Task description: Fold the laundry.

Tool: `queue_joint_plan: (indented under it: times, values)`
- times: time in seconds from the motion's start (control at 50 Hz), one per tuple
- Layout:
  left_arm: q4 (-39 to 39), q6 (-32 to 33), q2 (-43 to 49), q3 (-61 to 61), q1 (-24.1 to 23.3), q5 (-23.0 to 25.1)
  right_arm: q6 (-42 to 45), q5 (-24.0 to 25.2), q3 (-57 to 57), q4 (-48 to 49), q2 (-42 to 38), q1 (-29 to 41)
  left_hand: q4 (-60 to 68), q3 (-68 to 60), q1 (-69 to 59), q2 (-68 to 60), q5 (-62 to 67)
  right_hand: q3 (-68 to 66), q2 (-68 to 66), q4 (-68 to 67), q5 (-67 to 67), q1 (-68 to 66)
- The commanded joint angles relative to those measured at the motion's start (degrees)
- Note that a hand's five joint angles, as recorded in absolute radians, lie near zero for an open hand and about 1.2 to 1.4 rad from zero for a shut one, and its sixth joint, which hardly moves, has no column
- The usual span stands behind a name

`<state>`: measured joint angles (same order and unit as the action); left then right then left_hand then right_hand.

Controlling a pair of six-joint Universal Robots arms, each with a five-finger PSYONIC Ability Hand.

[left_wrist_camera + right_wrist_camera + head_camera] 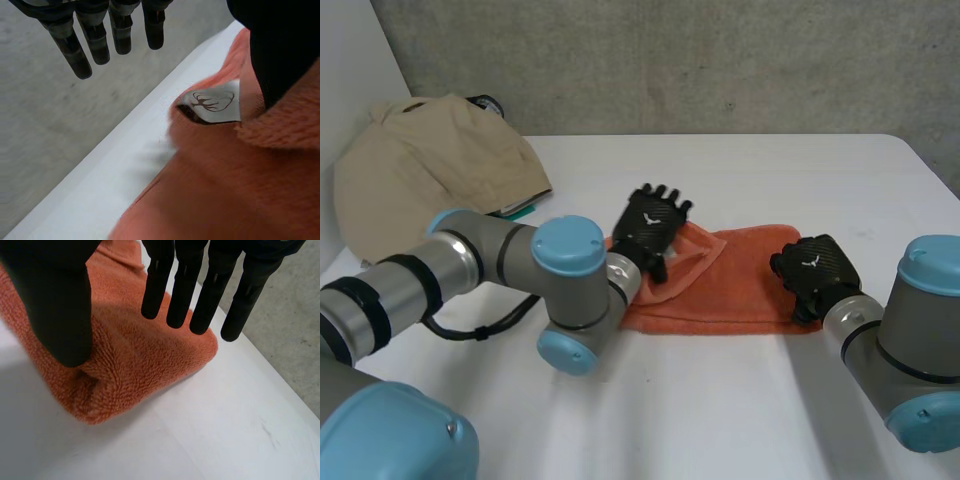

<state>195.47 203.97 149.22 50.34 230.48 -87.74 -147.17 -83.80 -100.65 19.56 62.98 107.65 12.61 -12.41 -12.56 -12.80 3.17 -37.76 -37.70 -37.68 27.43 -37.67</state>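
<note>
An orange towel (740, 285) lies folded into a long strip across the middle of the white table (720, 400). My left hand (650, 228) moves quickly above its left end, open. In the left wrist view the fingers (95, 40) reach straight out past the table's far edge, and the thumb lies over the towel (225, 190) beside a white label (212, 102). My right hand (812, 268) sits at the towel's right end. In the right wrist view its fingers (185, 290) hang straight above the towel's corner (130, 365), and the thumb (60, 305) presses a dent into the folded edge.
A beige garment (430, 170) is heaped at the table's back left corner, with a dark object (485, 102) behind it and something teal (520, 210) under its edge. A concrete wall (720, 60) runs behind the table.
</note>
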Motion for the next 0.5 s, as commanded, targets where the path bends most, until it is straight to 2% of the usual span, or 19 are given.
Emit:
queue_joint_plan:
  times: [0.02,0.04,0.08,0.16,0.22,0.32,0.5]
  values:
    - [0.0,8.5,-1.0,0.5,3.1,-11.9,0.4,-0.3,0.4,0.3,-1.5,0.0,3.7,-3.9,-3.7,-3.5,3.1,-7.8,-7.9,-7.9,8.1,-7.9]
    - [-0.1,10.1,-1.1,1.0,3.7,-14.4,0.4,-0.3,0.4,0.3,-1.5,0.0,3.5,-3.7,-3.5,-3.3,2.9,-8.0,-8.0,-8.1,8.3,-8.1]
    - [-0.2,11.1,-1.5,1.8,4.2,-16.3,0.4,-0.3,0.5,0.3,-1.5,0.0,3.2,-3.4,-3.2,-3.0,2.6,-8.8,-8.9,-8.9,9.2,-8.9]
    - [-0.4,10.2,-6.2,5.4,4.1,-15.2,0.5,-0.3,0.6,0.3,-1.5,0.0,1.8,-2.0,-1.9,-1.6,1.3,-10.7,-10.7,-10.8,11.0,-10.8]
    - [-0.2,8.2,-10.4,9.7,3.8,-12.5,0.5,-0.4,0.5,0.3,-1.5,0.0,1.3,-1.5,-1.4,-1.1,0.7,-11.2,-11.2,-11.3,11.5,-11.3]
    - [0.1,3.1,-15.0,12.7,0.5,-7.1,0.5,-0.4,0.5,0.3,-1.5,0.0,1.3,-1.5,-1.4,-1.1,0.7,-11.5,-11.6,-11.6,11.9,-11.6]
    - [0.0,-2.1,-13.4,11.3,-2.2,1.9,2.4,-1.2,0.1,0.6,-1.6,0.0,1.3,-1.5,-1.4,-1.1,0.7,-11.7,-11.7,-11.8,12.0,-11.8]
